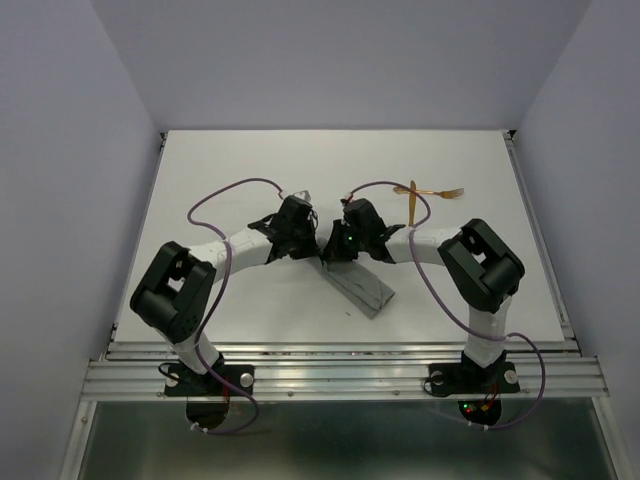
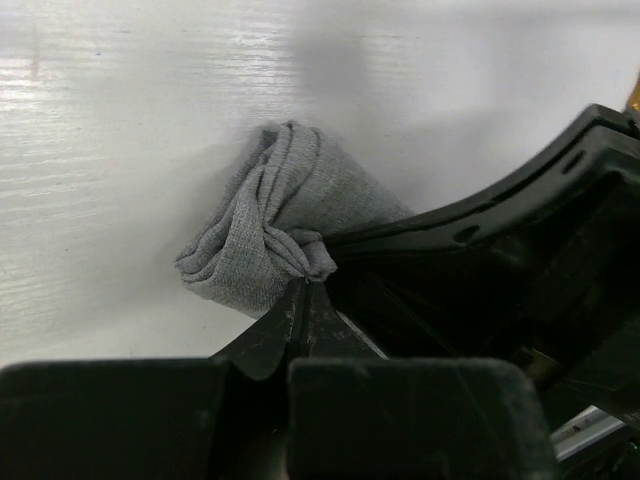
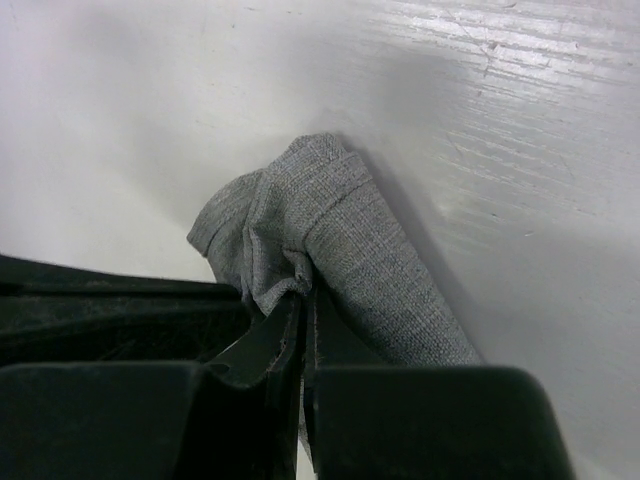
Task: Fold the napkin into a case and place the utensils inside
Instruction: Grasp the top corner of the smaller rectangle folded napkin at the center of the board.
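The grey napkin (image 1: 358,288) lies folded into a narrow strip, running from the middle of the table toward the near right. Both grippers meet at its far end. My left gripper (image 1: 305,240) is shut on a bunched fold of the napkin (image 2: 270,225). My right gripper (image 1: 340,248) is shut on the same end of the napkin (image 3: 330,230); the cloth is pinched between its jaws. Two golden utensils (image 1: 428,194) lie crossed at the far right; one is a fork (image 1: 450,192).
The white table (image 1: 230,160) ends at a metal rail (image 1: 340,350) near the arm bases. Purple cables loop over both arms. Grey walls enclose the table on three sides.
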